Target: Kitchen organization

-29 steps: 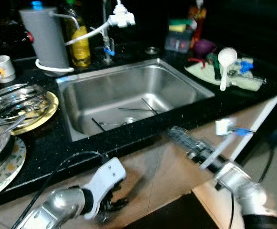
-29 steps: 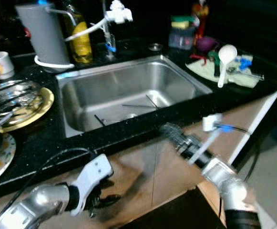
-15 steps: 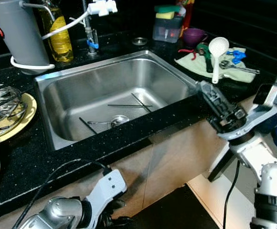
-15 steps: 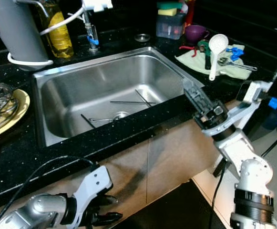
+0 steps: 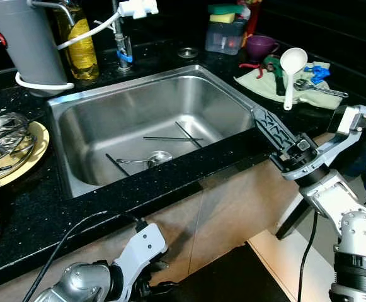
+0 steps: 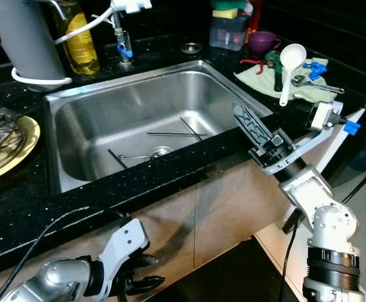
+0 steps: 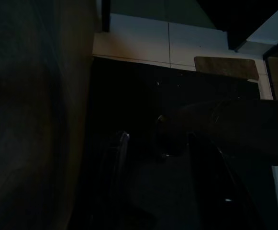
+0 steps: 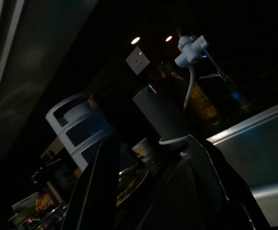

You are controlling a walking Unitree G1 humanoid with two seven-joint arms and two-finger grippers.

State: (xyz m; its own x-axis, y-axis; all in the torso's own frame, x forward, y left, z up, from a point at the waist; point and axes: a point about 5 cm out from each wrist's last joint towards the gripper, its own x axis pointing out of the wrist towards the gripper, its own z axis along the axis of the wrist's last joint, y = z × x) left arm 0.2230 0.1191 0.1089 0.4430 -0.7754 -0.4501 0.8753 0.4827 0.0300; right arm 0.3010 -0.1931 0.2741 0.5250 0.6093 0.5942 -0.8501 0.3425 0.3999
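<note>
A steel sink (image 5: 107, 119) is set in the black counter (image 5: 170, 182). In its basin lie a metal spoon (image 5: 146, 159) and a few thin sticks (image 5: 170, 138). My right gripper (image 6: 238, 112) is raised over the counter at the sink's front right corner. It is open with nothing between its fingers (image 8: 100, 187) and points towards the basin. My left gripper (image 6: 150, 269) hangs low in front of the cabinet below the counter, fingers apart and empty.
A white ladle (image 5: 291, 69) and tools lie on a green cloth (image 5: 258, 80) at the back right, by a purple bowl (image 5: 263, 45). A grey jug (image 5: 28, 44), oil bottle (image 5: 82, 44) and tap (image 5: 132, 9) stand behind the sink. Plates (image 5: 6, 145) sit left.
The camera has swung right and closer. My right arm has risen from below the counter edge to above the sink's front right corner. The left arm stays low.
</note>
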